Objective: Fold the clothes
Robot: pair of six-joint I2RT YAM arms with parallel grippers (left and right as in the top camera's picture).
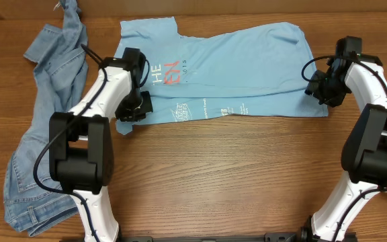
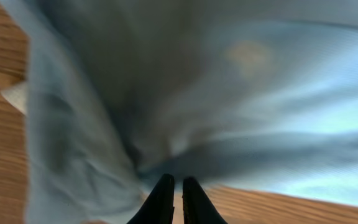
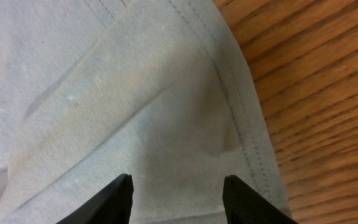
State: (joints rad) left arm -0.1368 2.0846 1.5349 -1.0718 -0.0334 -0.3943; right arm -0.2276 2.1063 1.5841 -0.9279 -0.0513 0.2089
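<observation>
The clothes, a light sky-blue T-shirt (image 1: pixel 234 67) with white and orange-red lettering, lie folded lengthwise across the far middle of the table. My left gripper (image 1: pixel 138 107) sits low at the shirt's lower left end. In the left wrist view its fingers (image 2: pixel 178 182) stand almost together, bare wood shows in the slit, and rumpled blue cloth (image 2: pixel 185 93) lies just ahead of the tips. My right gripper (image 1: pixel 314 91) hovers at the shirt's right end. It is open (image 3: pixel 178 182) above the stitched hem corner (image 3: pixel 229 124), with nothing between its fingers.
A pair of denim jeans (image 1: pixel 46 107) lies crumpled along the table's left side, beside the left arm. Brown wooden tabletop (image 1: pixel 234 175) stretches in front of the shirt between the two arm bases.
</observation>
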